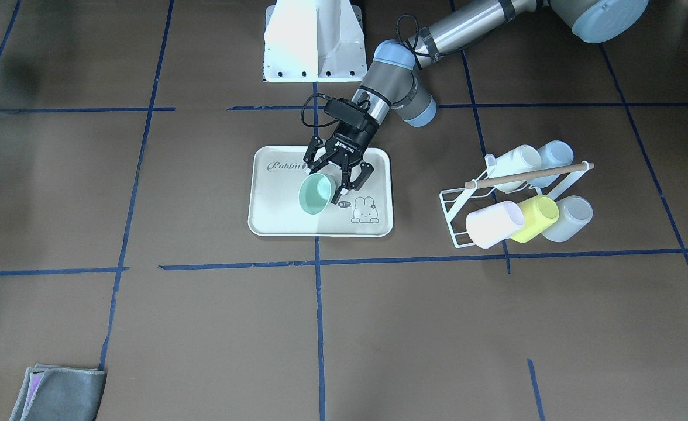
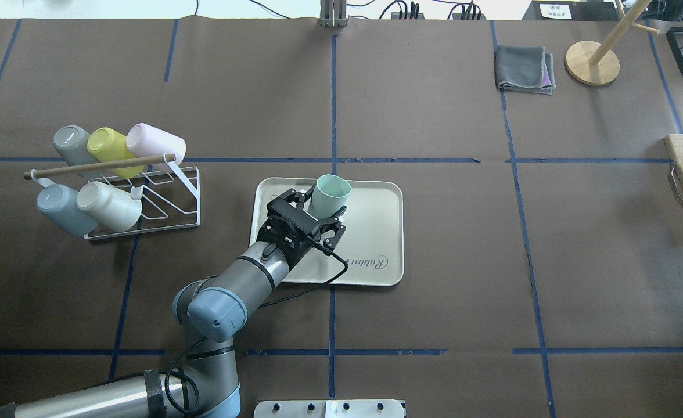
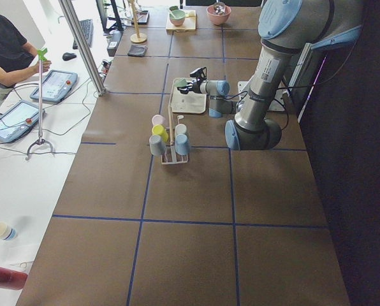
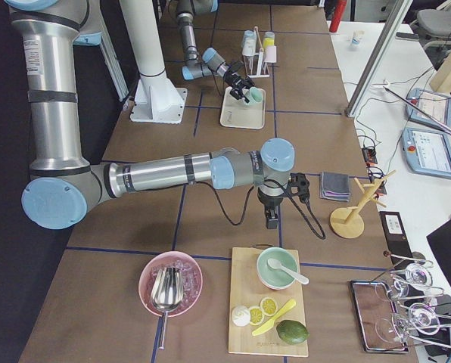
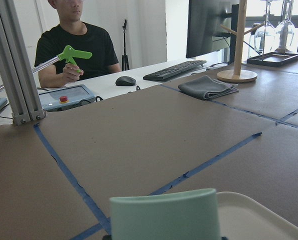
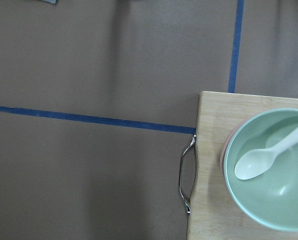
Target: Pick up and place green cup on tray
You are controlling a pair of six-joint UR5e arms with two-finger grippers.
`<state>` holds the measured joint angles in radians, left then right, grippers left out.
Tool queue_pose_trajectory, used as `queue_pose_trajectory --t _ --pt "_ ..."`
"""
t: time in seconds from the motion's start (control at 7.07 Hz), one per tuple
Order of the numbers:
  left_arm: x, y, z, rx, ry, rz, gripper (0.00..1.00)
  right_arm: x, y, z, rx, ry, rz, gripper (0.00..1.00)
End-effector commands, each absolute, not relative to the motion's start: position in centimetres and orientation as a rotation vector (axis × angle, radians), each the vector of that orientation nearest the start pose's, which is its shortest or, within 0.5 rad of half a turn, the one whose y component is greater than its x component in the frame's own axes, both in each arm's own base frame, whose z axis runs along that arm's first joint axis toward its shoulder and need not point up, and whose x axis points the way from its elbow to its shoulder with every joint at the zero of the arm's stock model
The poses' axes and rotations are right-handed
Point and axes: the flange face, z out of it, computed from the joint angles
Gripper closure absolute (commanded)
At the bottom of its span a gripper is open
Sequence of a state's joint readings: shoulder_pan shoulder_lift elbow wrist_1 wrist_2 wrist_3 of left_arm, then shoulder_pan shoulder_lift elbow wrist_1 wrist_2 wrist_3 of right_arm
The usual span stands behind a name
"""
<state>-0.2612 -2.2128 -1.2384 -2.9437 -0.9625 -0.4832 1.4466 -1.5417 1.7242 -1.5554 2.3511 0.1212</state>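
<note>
In the overhead view the left gripper (image 2: 320, 212) reaches over the tray (image 2: 376, 232) from about 7 o'clock, its arm low across the near rim. Its jaws are closed on the green cup (image 2: 331, 194), which sits between the fingers (image 2: 337, 226) with its mouth up. The pads lie against the cup's wall on either side, and the jaws are clamped down on it. The cup stands on the tray at roughly 12 o'clock from the tray's middle, just inside the far rim. The front-facing view shows the same arrangement, with the cup's deeper green inside turned toward the camera. In the left wrist view the cup fills the bottom centre, with the tray's rim beside it. At 9 o'clock from the tray, well apart, a white wire rack (image 2: 173, 215) holds five other cups lying on their sides. The right gripper (image 4: 271, 219) shows only in the right side view, hanging just beside a wooden board (image 6: 209, 150) that carries a green bowl (image 6: 274, 195) with a white spoon (image 6: 254, 165). Its jaws are apart.
</note>
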Motion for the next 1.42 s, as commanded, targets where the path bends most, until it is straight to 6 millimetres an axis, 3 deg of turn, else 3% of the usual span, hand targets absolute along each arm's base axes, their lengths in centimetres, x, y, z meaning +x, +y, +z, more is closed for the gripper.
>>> queue_pose_trajectory --t 0.0,0.28,0.85,1.13,1.27 --pt "62.5 -36.4 27.3 1.353 0.973 0.113 0.27 0.0 -51.4 56.6 0.091 -0.795 -0.080 0.00" --pt "62.5 -36.4 27.4 1.354 0.970 0.116 0.13 0.0 -51.4 56.6 0.091 -0.794 -0.080 0.00" --pt "62.4 -36.3 27.0 1.355 0.978 0.112 0.01 0.0 -51.3 56.7 0.090 -0.794 -0.079 0.00" --pt "61.3 -36.1 24.8 1.375 1.018 0.096 0.01 0.0 -51.4 56.7 0.090 -0.794 -0.079 0.00" --pt "59.5 -35.9 21.8 1.380 1.082 0.111 0.01 0.0 -51.4 56.7 0.090 -0.795 -0.081 0.00"
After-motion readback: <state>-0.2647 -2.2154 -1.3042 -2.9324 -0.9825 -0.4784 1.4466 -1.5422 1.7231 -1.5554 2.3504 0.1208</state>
